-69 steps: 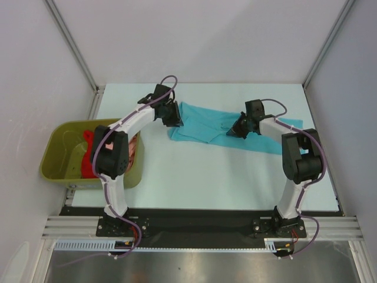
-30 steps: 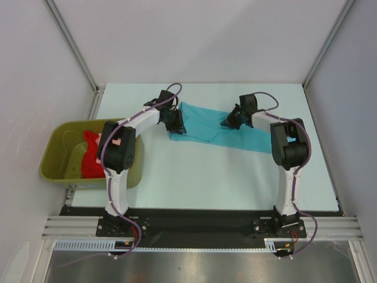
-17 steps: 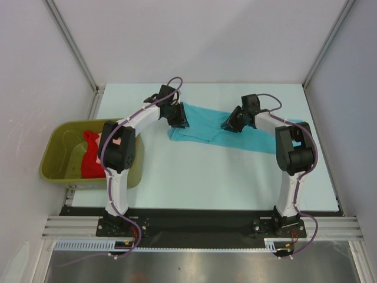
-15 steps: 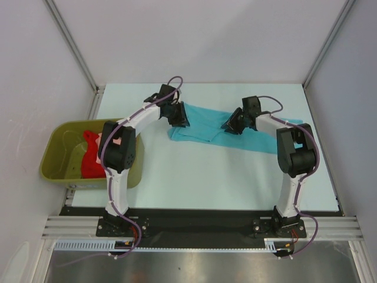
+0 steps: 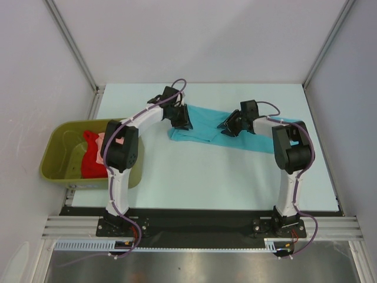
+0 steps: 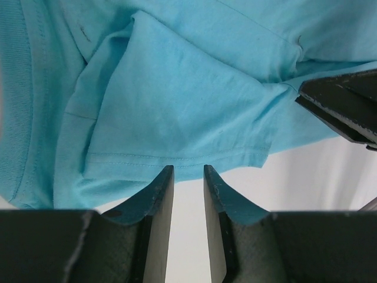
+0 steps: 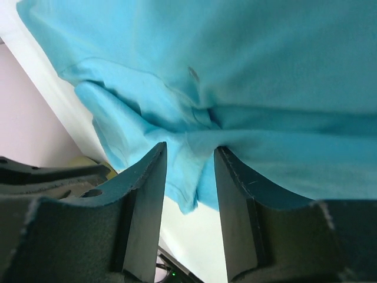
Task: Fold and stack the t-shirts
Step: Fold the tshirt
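The turquoise-blue t-shirt [image 5: 200, 125] lies crumpled in a long strip on the pale table [image 5: 224, 177]. My left gripper [image 5: 182, 121] is at the shirt's left end. In the left wrist view my left gripper [image 6: 185, 171] is open by a narrow gap, its tips at the shirt's [image 6: 177, 88] hem, nothing between them. My right gripper [image 5: 228, 128] is over the shirt's middle. In the right wrist view it [image 7: 188, 147] is open, with a fold of the shirt [image 7: 265, 59] between its tips. The red t-shirt [image 5: 91, 160] and the salmon-pink t-shirt [image 5: 101, 137] lie in the tub.
The olive-green plastic tub [image 5: 56, 172] stands on the table's left end beside the left arm. White walls with metal posts close in the back and sides. The right gripper's black body [image 6: 347, 106] shows close by in the left wrist view.
My left gripper has moved right and a little nearer along the shirt's left end. My right gripper has shifted left onto the shirt's middle. The shirt has barely moved.
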You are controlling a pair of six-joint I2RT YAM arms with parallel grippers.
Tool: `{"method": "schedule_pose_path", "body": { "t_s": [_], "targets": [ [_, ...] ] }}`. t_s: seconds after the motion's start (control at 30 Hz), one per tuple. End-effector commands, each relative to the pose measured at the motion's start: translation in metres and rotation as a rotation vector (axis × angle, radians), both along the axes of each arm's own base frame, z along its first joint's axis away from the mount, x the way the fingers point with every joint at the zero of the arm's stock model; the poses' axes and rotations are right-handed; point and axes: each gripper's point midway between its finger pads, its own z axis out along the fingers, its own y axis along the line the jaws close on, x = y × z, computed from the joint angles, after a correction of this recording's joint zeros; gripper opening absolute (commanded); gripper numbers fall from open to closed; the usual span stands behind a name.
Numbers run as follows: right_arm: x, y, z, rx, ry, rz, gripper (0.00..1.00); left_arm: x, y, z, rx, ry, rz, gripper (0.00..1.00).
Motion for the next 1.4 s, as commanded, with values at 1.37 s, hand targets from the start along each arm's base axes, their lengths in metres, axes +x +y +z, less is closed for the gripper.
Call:
{"method": "schedule_pose_path", "body": {
  "t_s": [1.37],
  "targets": [
    [-0.139, -0.323, 0.01, -0.368, 0.231, -0.414, 0.72, -0.023, 0.085, -0.008, 0.169, 0.063, 0.373, 0.72]
  ]
}}
